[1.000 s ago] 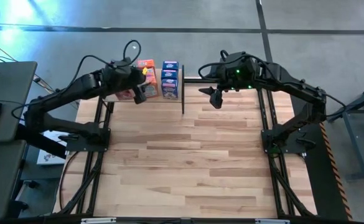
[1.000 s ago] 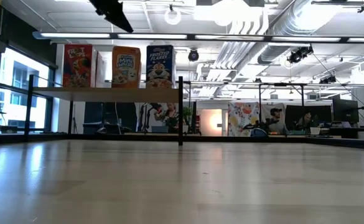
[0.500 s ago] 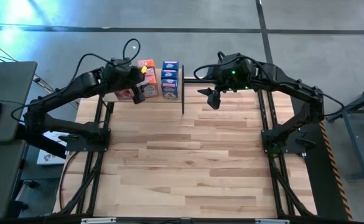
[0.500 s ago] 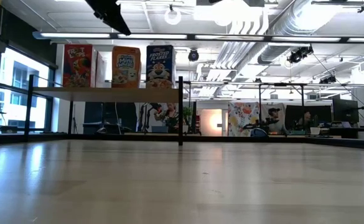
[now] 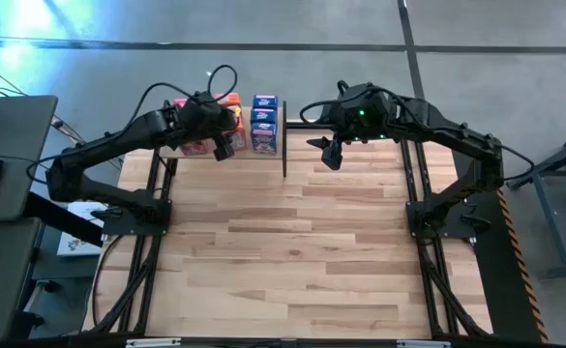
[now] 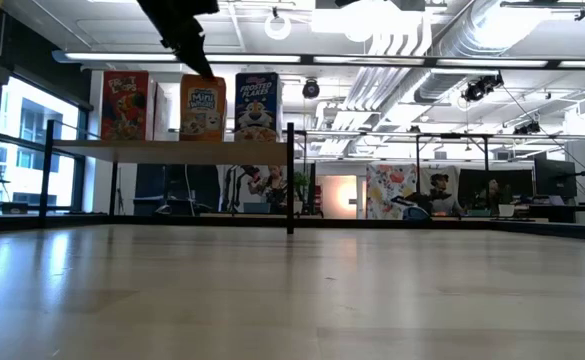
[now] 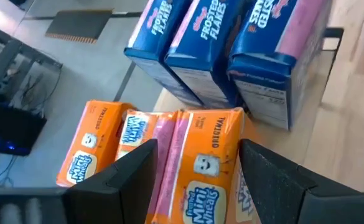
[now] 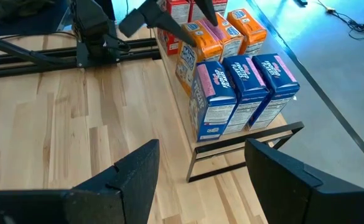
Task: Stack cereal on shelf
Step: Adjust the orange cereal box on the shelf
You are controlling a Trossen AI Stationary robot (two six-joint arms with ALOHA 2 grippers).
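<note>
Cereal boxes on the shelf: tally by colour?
Blue boxes: 3
Orange boxes: 3
Red boxes: at least 1 clearly seen; the left arm hides the rest of that row from above
Total: 7 boxes confirmed, all standing on the shelf

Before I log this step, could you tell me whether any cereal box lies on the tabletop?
No, the low view shows the tabletop bare.
</note>
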